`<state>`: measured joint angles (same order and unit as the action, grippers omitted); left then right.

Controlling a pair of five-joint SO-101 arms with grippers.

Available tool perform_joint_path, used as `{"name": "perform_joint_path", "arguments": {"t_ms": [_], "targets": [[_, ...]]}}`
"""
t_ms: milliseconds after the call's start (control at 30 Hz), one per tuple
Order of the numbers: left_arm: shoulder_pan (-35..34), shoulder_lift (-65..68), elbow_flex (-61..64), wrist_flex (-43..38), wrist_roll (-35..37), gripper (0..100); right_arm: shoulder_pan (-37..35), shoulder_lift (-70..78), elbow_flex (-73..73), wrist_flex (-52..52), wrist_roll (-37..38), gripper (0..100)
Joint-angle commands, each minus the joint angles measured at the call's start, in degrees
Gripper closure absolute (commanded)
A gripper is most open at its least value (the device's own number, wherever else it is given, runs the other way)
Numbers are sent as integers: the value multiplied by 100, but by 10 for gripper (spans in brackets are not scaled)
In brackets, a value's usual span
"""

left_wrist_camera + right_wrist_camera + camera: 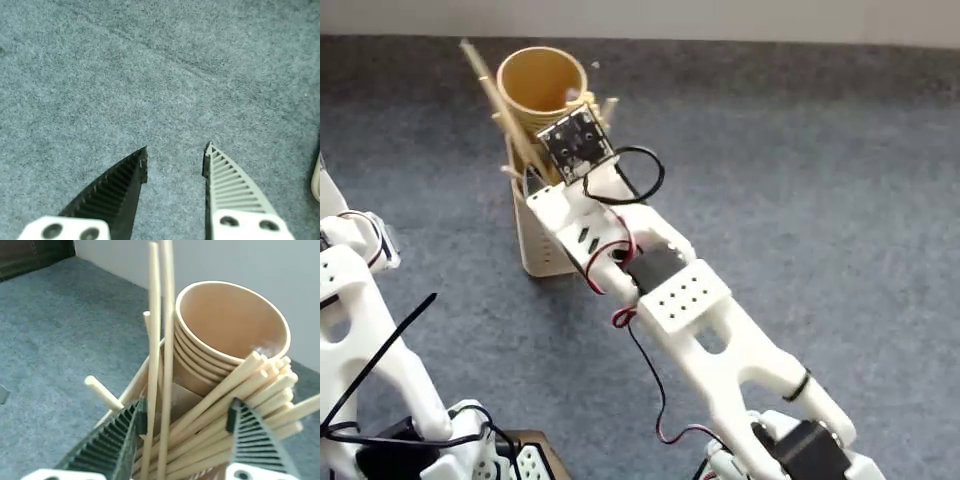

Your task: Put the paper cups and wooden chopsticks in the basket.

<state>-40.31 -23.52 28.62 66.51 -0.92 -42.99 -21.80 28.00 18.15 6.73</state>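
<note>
Right wrist view: right gripper [187, 410] fingers apart, straddling chopsticks [235, 390] that lean in the basket [535, 245] beside stacked paper cups [225, 325]. Left gripper [175, 155] fingers apart over the bench. Likely the final placing step; next move calls for lifting straight out without snagging sticks.

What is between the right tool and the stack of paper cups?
In the right wrist view, a bundle of wooden chopsticks leans across between the right tool and the paper cups; some sticks lie inside its open jaws.
</note>
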Motion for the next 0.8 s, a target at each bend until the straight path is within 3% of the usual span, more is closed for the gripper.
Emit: {"name": "perform_joint_path", "arguments": {"t_ms": [0, 300, 467, 633, 767], "targets": [[75, -127, -31, -26, -26, 792, 154, -787, -760, 655, 422, 696], [207, -127, -92, -26, -26, 792, -13, -1262, -2536, 2571, 475, 696], [585, -391, -567, 220, -9, 796, 637, -1305, -3187, 3837, 466, 696], [734, -3055, -611, 431, -18, 796, 1552, -2237, -3662, 5780, 176, 696], [1499, -5622, 66, 747, -545, 796, 2607, -3371, -2835, 6387, 35, 696]]}}
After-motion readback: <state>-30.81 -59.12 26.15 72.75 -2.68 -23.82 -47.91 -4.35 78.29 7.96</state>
